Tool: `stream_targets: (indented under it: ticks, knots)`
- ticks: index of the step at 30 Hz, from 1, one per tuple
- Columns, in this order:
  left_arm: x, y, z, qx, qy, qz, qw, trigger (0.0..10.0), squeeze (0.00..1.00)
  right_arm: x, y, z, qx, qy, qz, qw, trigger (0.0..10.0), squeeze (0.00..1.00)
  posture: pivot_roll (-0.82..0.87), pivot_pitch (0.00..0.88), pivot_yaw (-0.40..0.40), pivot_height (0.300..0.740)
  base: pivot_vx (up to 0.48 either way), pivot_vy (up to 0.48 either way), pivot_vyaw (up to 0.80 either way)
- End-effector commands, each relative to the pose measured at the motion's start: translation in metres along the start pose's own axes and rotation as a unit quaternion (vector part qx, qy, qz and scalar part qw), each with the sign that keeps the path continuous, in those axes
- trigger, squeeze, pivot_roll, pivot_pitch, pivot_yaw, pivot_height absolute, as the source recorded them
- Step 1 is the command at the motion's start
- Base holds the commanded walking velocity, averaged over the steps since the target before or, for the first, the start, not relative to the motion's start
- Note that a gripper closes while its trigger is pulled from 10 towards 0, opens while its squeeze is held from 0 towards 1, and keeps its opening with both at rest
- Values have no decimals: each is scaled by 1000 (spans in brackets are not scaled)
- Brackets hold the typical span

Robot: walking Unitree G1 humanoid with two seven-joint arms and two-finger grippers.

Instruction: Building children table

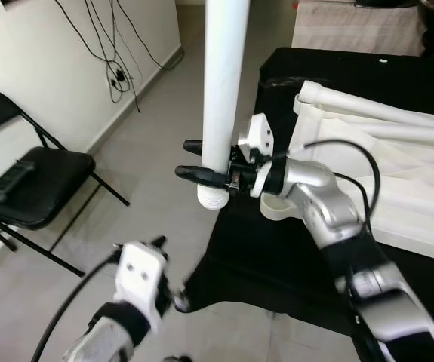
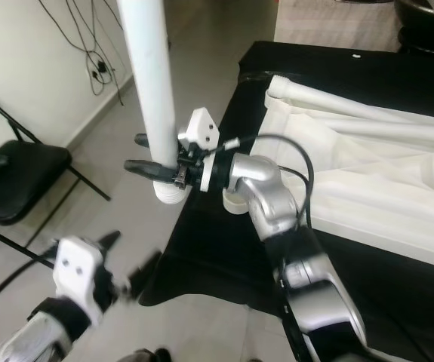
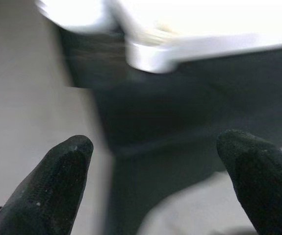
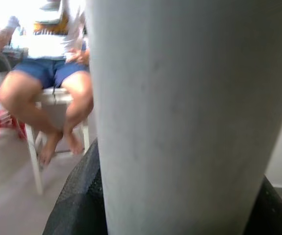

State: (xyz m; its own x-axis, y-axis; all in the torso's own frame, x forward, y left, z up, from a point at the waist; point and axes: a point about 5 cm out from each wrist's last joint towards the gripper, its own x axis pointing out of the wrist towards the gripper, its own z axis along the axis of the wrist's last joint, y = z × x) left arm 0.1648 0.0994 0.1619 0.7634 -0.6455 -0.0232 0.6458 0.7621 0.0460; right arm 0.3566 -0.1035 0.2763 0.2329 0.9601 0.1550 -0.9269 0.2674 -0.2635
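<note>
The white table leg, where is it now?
The white table leg stands upright in the right gripper, beside the black cloth's left edge, just left of the overturned white tabletop.

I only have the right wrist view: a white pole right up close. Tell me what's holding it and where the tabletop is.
Observer: The right end effector is clamped on the white table leg, held upright.
Operator: Report the tabletop.
Observer: The white tabletop lies upside down on a black cloth, beside that arm.
Operator: Give me the left arm.
Observer: The left end effector is open and empty, low over the floor.
</note>
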Motion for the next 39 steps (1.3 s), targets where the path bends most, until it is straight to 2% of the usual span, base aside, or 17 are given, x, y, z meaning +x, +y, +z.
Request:
stream_targets:
  ticks: [1, 2, 5, 7, 12, 17, 19, 22, 23, 26, 31, 39]
  knots:
    - [-2, -5, 2, 5, 2, -39, 999, 10000, 0, -4, -2, 3, 13, -14, 28, 999, 10000, 0, 40, 317, 55, 740, 0, 0, 0]
    - [-2, -5, 2, 5, 2, -39, 999, 10000, 0, -4, -2, 3, 13, -14, 28, 999, 10000, 0, 40, 317, 55, 740, 0, 0, 0]
    - [-4, -10, 7, -4, 6, -76, 997, 10000, 0, -19, -11, 16, -4, -4, 67, 998, 10000, 0, 40, 340, 66, 740, 0, 0, 0]
    - [-4, -11, 9, -15, 3, -79, 997, 10000, 0, -25, -15, 25, -11, -7, 72, 997, 10000, 0, 38, 350, 74, 740, 0, 0, 0]
    - [-5, -15, 10, -17, 3, -82, 996, 10000, 0, -37, -17, 31, -21, -2, 93, 995, 10000, 0, 46, 363, 78, 740, 0, 0, 0]
    - [-8, -16, 10, -16, 3, -79, 997, 10000, 0, -41, -9, 27, -26, 17, 140, 990, 10000, 0, 49, 371, 80, 740, 0, 0, 0]
    - [-9, -16, 12, -14, 1, -79, 997, 10000, 0, -40, -1, 21, -41, 45, 169, 984, 10000, 0, 62, 383, 81, 740, 0, 0, 0]
    - [-9, -16, 12, -14, 1, -79, 997, 10000, 0, -40, 0, 19, -47, 54, 176, 982, 10000, 0, 62, 383, 81, 740, 0, 0, 0]
    - [-11, -16, 14, -12, 1, -79, 997, 10000, 0, -38, -3, 15, -77, 82, 176, 978, 10000, 0, 67, 388, 89, 740, 0, 0, 0]
    - [-12, -15, 15, -11, 2, -79, 997, 10000, 0, -38, -5, 16, -88, 87, 174, 977, 10000, 0, 71, 388, 92, 740, 0, 0, 0]
    - [-13, -15, 15, -10, 2, -79, 997, 10000, 0, -41, -9, 17, -87, 87, 169, 978, 10000, 0, 75, 391, 94, 740, 0, 0, 0]
    - [-15, -15, 16, -11, 3, -77, 997, 10000, 0, -55, -20, 43, -61, 20, 139, 988, 10000, 0, 75, 398, 98, 740, 0, 0, 0]
